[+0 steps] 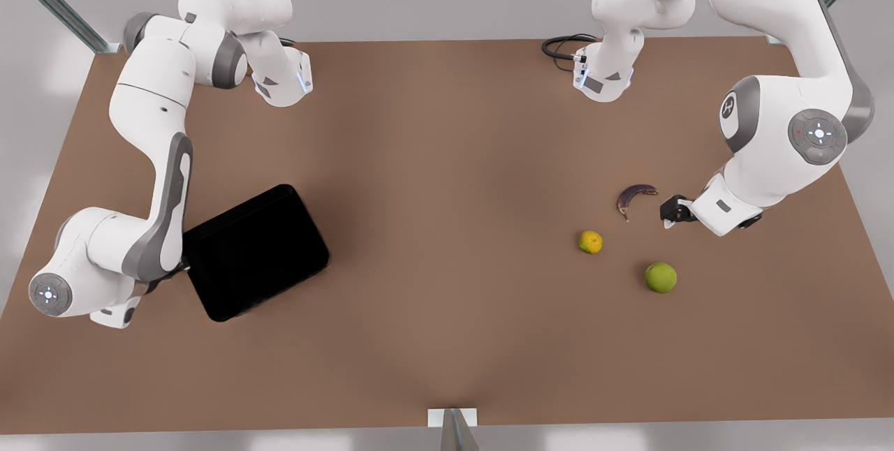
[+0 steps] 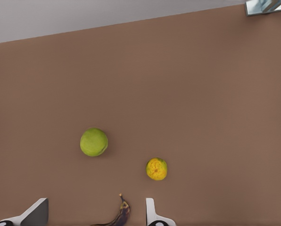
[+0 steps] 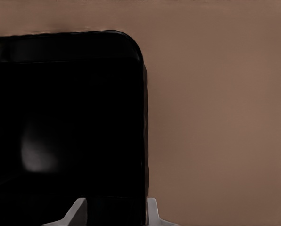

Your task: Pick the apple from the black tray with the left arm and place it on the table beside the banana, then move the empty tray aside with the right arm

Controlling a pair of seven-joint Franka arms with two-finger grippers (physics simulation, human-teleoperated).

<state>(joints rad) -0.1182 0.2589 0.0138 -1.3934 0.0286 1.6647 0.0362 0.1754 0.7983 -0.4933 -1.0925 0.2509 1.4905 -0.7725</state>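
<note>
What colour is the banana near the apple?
Dark purple-brown banana with a yellowish tip; clearest in the front view.

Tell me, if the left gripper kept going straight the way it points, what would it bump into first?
Probably the banana, lying just ahead between the open fingers of the left gripper, though depth is hard to judge.

Brown worktop (image 1: pixel 447 158) bearing a black tray (image 1: pixel 255 252) toward the front view's left, and, grouped well apart at the right, a banana (image 1: pixel 634 196), mottled fruit (image 1: pixel 591 242) and apple (image 1: pixel 661 277).
</note>
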